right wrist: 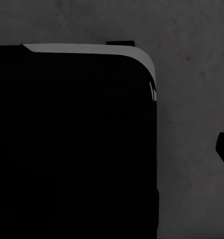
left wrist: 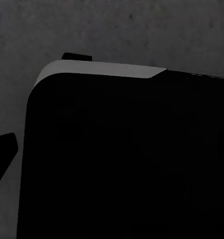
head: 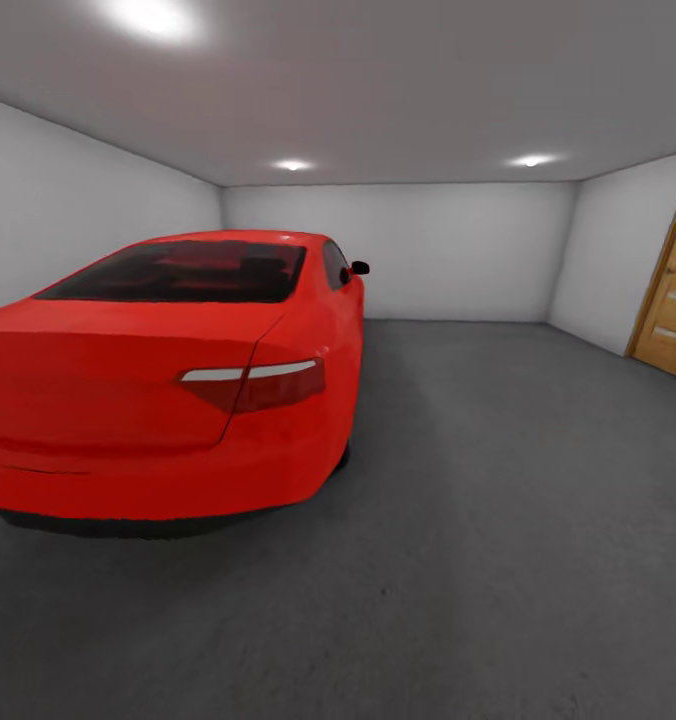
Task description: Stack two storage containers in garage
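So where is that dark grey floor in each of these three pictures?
Head view: the floor spreads across the lower half and right, beside the red car, running back to the far wall.
Left wrist view: the floor is the grey band beyond a big black rounded body.
Right wrist view: the floor shows above and beside a like black body.
Shared landmark: the mottled grey floor itself.

A red car (head: 168,375) stands on the left of a bare room, its rear toward the camera, close to the plain white-grey left wall (head: 68,215). Dark grey matte floor (head: 498,500) spreads to the right, reaching a wooden slatted door (head: 673,300) in the right wall. Three round ceiling lights (head: 293,165) glow overhead.
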Motion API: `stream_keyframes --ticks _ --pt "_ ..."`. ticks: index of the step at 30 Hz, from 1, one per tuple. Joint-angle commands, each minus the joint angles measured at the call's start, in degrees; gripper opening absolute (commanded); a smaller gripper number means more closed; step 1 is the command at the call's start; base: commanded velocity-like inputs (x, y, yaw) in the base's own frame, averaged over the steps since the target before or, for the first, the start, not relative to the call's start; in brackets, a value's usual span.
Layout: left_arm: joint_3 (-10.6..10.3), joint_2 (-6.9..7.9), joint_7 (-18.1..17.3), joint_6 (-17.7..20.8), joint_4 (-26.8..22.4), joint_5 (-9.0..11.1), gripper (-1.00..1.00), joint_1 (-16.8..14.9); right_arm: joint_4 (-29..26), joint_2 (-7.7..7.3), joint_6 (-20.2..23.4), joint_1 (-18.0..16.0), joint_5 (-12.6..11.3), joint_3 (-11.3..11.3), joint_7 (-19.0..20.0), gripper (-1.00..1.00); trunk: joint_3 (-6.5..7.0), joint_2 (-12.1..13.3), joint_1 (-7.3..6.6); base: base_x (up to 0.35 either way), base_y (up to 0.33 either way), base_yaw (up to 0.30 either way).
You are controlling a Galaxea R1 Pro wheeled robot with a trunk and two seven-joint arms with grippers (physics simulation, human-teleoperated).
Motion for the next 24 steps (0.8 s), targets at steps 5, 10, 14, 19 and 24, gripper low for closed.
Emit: stream_keyframes --ticks 5,10,14,19,24 --pt "0.05 -0.01 0.02 -0.18 0.05 0.4 1.0 -0.02 0.02 0.02 -0.21 -0.01 -0.21 -0.02 0.07 1.0 -0.05 -0.03 0.0 0.0 0.0 -0.296" --pt "0.05 -0.01 0.02 -0.18 0.04 0.4 1.0 -0.02 0.02 0.06 -0.21 -0.01 -0.21 -0.02 0.01 1.0 -0.05 -0.03 0.0 0.0 0.0 -0.296" --pt "-0.01 -0.05 0.02 -0.37 0.11 0.36 1.0 -0.02 0.02 -0.02 -0.04 -0.01 -0.3 -0.02 -0.02 1.0 -0.05 -0.03 0.0 0.0 0.0 -0.296" --pt "-0.04 -0.22 0.02 -0.56 0.12 0.39 1.0 -0.02 0.02 -0.19 0.47 -0.01 -0.3 -0.04 0.05 1.0 -0.05 -0.03 0.0 0.0 0.0 -0.296" --pt "-0.14 -0.33 -0.05 -0.62 0.17 0.13 1.0 -0.02 0.02 -0.26 0.56 -0.01 -0.38 -0.6 0.07 1.0 -0.05 -0.03 0.0 0.0 0.0 -0.296"
